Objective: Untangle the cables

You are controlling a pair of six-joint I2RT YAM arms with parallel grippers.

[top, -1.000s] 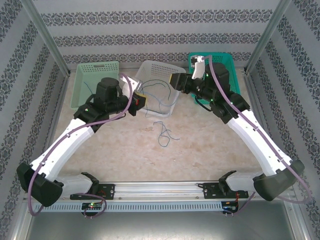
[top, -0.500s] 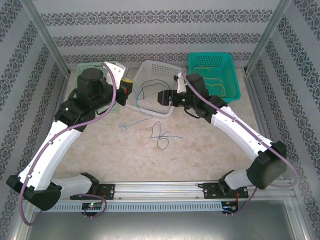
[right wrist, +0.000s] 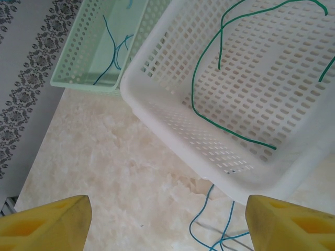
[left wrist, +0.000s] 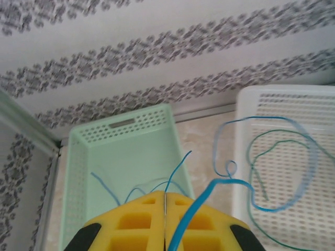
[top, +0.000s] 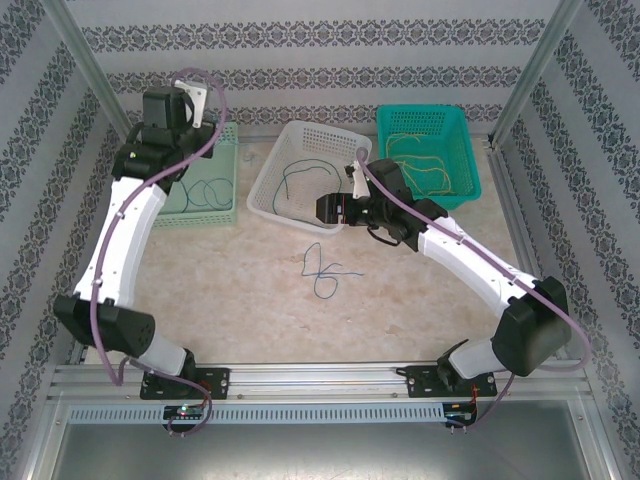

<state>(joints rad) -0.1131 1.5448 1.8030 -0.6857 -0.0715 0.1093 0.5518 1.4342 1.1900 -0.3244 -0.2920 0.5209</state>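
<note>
**Thin, floppy cables: pinch softly, no hard tugs**

The L claw (left wrist: 165, 212) is shut tight, w/ a blue cable (left wrist: 230, 180) pinched in it. It is held up high, to the left of the white basket (top: 268, 190) & over the pale green basket (top: 200, 218). From the claw the blue cable looks to be strung back over the white basket, where a green cable (right wrist: 194, 89) is laid inside.

The R claw (right wrist: 167, 209) is opened wide & nothing is held in it. It is parked well above the desk, at the near right corner of the white basket.

A loose blue cable (top: 322, 268) is curled on the desk (top: 250, 300), just in front of the white basket. A few more blue bits are seen in the pale green basket. Yellow cables (top: 420, 160) are kept in the teal basket (top: 470, 175), to the right of the white basket.

How the cables can be handled, as a guess:
- They are judged v. light, soft & bendy, so no shape will be kept when lifted.
- They are prob. a bit slippery, so a full squeeze is needed.
- Knots could be pulled tighter if a cable is yanked.
- The loose blue cable is best taken near an end, or at a loop that is raised off the desk. Flat parts are harder to pinch.
</note>
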